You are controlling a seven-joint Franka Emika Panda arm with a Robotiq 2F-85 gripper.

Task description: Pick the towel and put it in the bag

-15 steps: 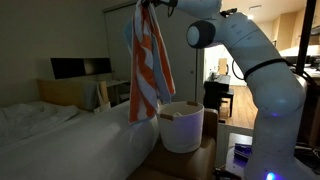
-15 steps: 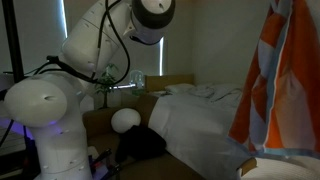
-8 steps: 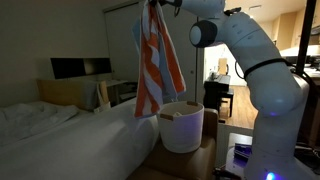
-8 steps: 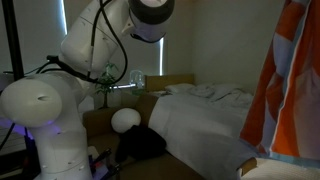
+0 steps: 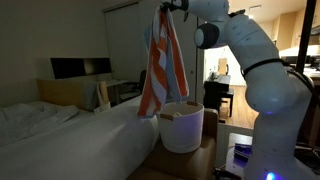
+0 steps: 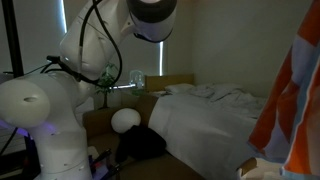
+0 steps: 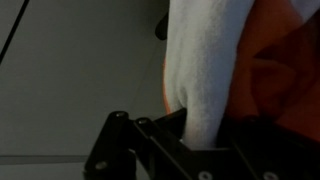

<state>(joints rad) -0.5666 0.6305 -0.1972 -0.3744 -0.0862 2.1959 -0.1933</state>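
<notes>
The bed (image 5: pixel 90 140) carries rumpled white bedding (image 5: pixel 35 117), bunched toward the headboard (image 6: pixel 170 82) in an exterior view. The white bag (image 5: pixel 182 130) stands upright just beside the bed's corner on a low brown surface (image 5: pixel 208 152). The line of contact is too dim to confirm.

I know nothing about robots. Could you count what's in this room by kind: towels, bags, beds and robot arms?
striped towel: 1
white bag: 1
bed: 1
robot arm: 1
Total: 4
</notes>
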